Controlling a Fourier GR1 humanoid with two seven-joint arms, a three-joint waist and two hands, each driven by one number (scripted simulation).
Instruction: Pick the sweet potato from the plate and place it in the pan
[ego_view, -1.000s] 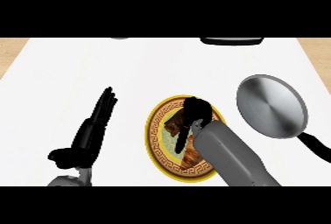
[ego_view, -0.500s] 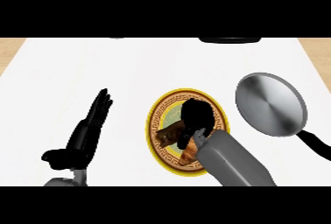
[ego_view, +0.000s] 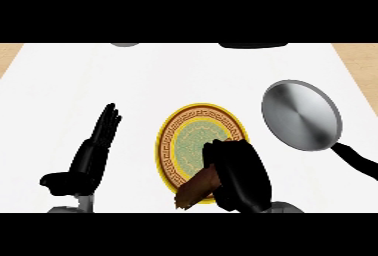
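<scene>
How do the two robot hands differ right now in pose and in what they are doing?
The left robot hand is open, fingers straight and pointing up the counter, resting left of the plate and holding nothing. The right robot hand is curled over the plate's lower right part, closed on the sweet potato, which sticks out to its lower left. Both are black and come in from the lower edge.

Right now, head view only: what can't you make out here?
- Sweet potato: the right hand covers its upper end, so the contact underneath is hidden.
- Plate: its lower right rim is behind that hand.
- Pan: the handle runs off the right edge.
- Two dark items at the top edge: cut off, cannot be identified.
- Left hand: open, fingers up; its forearm is cut off at the lower edge.
</scene>
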